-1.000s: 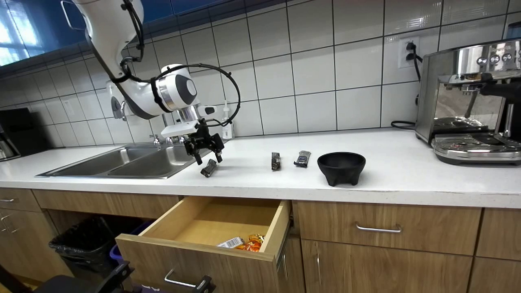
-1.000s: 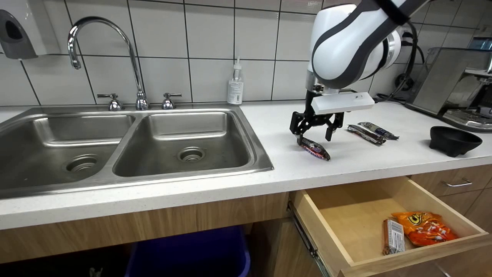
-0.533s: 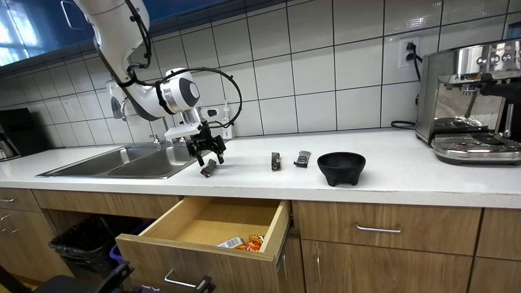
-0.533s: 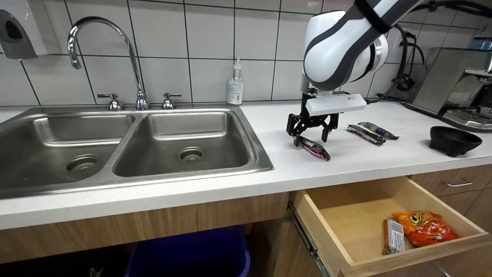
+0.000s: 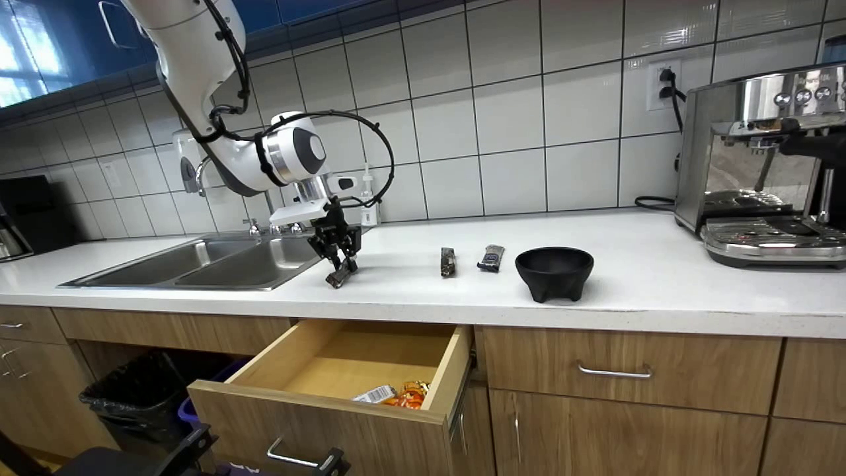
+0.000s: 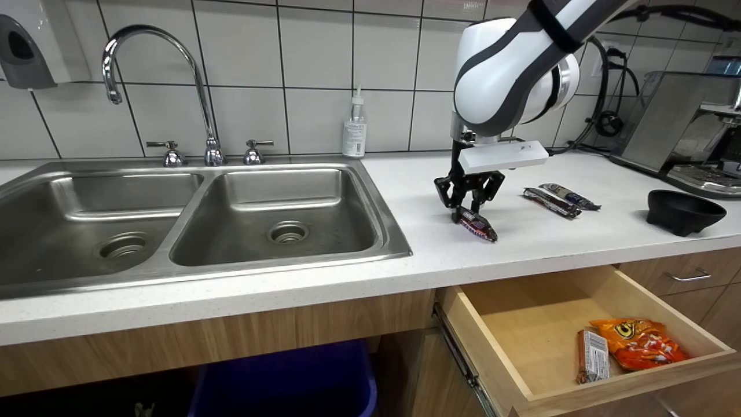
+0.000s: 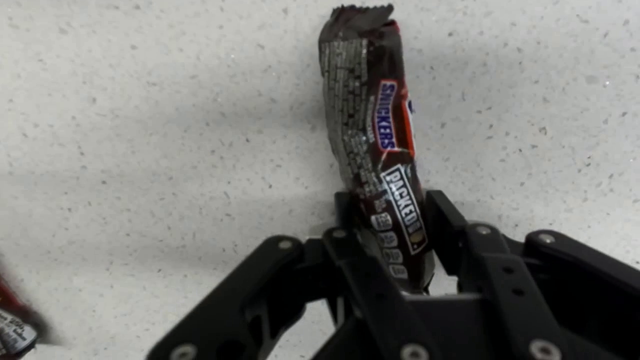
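Observation:
A dark brown Snickers bar [image 7: 367, 110] lies on the speckled white counter, long side pointing away from the wrist camera. My gripper [image 7: 391, 215] has one black finger on each side of its near end, both pressed close against the wrapper. In both exterior views the gripper [image 5: 342, 260] reaches down over the bar [image 6: 479, 226], which still rests on the counter beside the sink. Two more wrapped bars, a dark one [image 6: 551, 202] and a silver-blue one [image 6: 570, 196], lie farther along. The edge of a red and dark wrapper [image 7: 17, 320] shows at the lower left of the wrist view.
A black footed bowl [image 5: 554, 272] stands near the counter's front. Below, a pulled-out drawer [image 6: 532, 307] holds an orange snack bag [image 6: 639, 344] and a wrapped bar [image 6: 593, 356]. A steel sink [image 6: 393, 231], a clear bottle [image 6: 354, 136] and a coffee machine [image 5: 694, 158] flank the area.
The arm has come down slightly and shifted a little over the bar. The fingers, wide apart before, have drawn together around the bar's end. The bar's far end has stayed in place.

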